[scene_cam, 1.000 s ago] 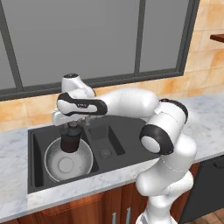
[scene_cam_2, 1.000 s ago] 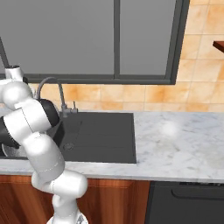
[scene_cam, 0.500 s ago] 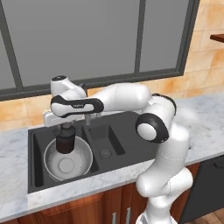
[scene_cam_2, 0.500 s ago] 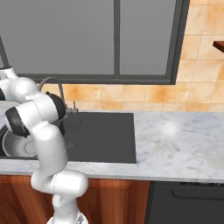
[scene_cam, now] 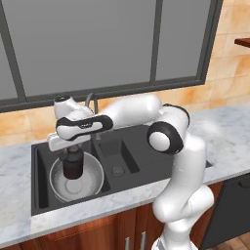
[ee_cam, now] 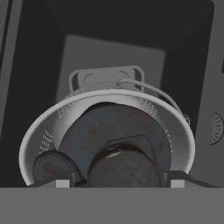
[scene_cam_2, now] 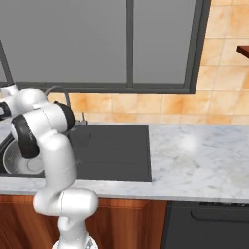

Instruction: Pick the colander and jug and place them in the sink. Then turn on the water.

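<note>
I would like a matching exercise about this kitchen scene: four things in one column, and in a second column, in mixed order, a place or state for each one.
Column 1:
1. colander
2. jug
3. faucet
4. end effector

Column 2:
A. stands at the back of the sink, no water running
B. lies in the left basin of the sink
C. grips the jug by its top
D. is inside the silver bowl

Pairs: 1-B, 2-D, 3-A, 4-C
</note>
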You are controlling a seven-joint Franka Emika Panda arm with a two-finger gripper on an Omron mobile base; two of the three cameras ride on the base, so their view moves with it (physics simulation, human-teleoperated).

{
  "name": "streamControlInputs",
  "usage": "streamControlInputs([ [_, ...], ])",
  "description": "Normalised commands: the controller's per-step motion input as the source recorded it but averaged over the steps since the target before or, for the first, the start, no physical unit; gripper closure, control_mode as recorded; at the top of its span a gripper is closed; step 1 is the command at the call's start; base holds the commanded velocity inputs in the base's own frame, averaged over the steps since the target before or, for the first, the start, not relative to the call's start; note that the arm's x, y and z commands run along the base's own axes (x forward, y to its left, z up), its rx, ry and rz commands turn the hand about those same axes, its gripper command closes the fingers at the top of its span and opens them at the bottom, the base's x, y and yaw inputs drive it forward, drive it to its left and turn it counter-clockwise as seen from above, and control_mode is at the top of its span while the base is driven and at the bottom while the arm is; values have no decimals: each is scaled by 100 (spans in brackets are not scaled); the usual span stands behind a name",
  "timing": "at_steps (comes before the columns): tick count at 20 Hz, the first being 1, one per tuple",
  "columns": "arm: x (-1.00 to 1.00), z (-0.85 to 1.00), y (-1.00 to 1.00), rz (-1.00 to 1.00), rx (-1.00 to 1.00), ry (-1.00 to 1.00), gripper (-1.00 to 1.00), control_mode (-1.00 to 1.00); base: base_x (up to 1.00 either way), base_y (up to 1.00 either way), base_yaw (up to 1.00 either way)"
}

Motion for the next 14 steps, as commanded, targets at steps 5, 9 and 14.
streamControlInputs([
  [5, 0, -52, 0, -1, 0, -5, 100, -100, 0, 0, 0],
  [9, 0, -59, 0, -2, 0, -8, 100, -100, 0, 0, 0],
  [14, 0, -39, 0, -1, 0, -3, 100, -100, 0, 0, 0],
])
